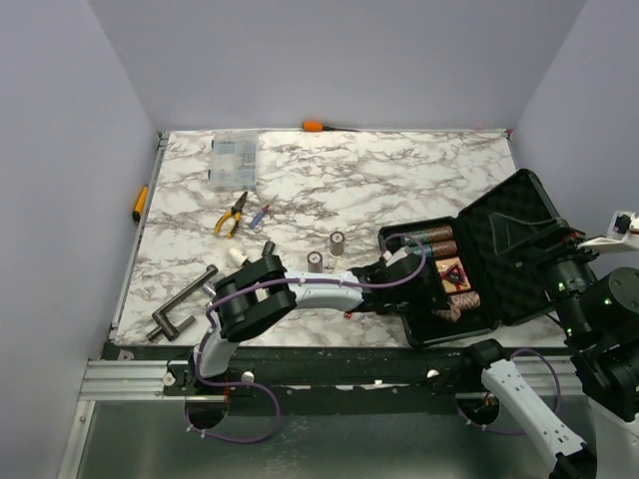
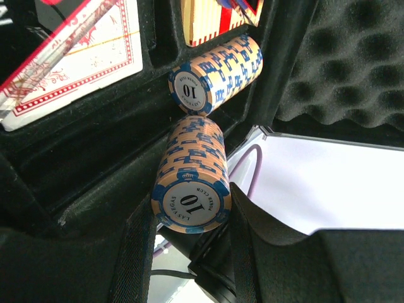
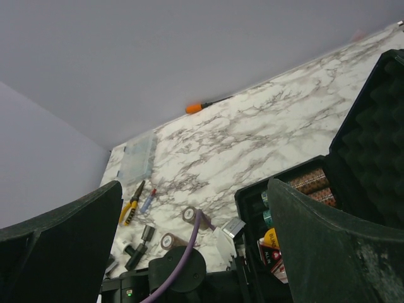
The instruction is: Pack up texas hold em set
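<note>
Two chip rolls fill the left wrist view. A seated chip roll (image 2: 218, 69) lies in its slot in the case (image 1: 449, 334). A held chip roll (image 2: 189, 170) is clamped by the left gripper (image 2: 189, 218), fingers (image 2: 136, 252) pressing its curved sides, the "10" end face turned back at the camera. Gripping the sides, not the ends, prob. leaves both ends free so the roll can go lengthwise into a trough. Its long axis runs away from the wrist toward the seated roll, approx in line w/ it but kinked a little. The far end is just beside the seated roll's face; contact can't be told. It sits over the case's dark near wall, so likely not bedded yet. A card deck (image 2: 69, 57) lies flat in the next compartment, and the foam lid (image 2: 353, 63) stands open beyond. From above, the left arm reaches across the bench (image 1: 399, 170) to the case at the right. One loose chip stack (image 1: 338, 242) and a second loose stack (image 1: 316, 261) stand upright near each other, apart from the case, so packing isn't done. The right gripper (image 3: 194, 184) is spread wide w/ nothing between its fingers, up beside the lid, prob. parked out of the way.
</note>
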Motion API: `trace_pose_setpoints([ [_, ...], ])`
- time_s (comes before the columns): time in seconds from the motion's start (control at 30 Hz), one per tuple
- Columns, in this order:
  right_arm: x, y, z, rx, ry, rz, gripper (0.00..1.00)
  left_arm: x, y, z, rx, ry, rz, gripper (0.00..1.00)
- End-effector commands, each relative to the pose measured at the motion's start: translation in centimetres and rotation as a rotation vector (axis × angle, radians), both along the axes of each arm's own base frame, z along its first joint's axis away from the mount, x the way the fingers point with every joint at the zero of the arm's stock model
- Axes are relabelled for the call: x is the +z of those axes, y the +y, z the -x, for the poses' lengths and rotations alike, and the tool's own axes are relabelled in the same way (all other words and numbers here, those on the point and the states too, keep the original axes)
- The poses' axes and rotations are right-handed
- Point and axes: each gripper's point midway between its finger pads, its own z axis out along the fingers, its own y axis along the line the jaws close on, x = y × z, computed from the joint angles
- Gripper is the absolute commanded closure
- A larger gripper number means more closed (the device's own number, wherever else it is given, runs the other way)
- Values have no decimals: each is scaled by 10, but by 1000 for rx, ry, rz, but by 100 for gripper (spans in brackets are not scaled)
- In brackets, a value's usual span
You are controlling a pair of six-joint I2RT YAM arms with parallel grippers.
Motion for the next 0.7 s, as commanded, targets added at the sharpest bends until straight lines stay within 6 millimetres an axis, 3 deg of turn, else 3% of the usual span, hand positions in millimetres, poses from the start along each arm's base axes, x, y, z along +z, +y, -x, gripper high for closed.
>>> trace_pose_setpoints([
  [0.0, 3, -4, 9, -9, 1, -7, 0, 22, -4, -16, 80, -57, -3, 98],
  [0.4, 4, -1, 12, 14, 7, -27, 0, 29, -2, -35, 135, -137, -30, 100],
  [0.5, 3, 1, 10, 17, 8, -33, 0, 32, -8, -36, 109, -156, -27, 98],
  [0.67, 2, 2, 8, 19, 6, -37, 0, 20, -12, -29, 79, -119, -45, 92],
])
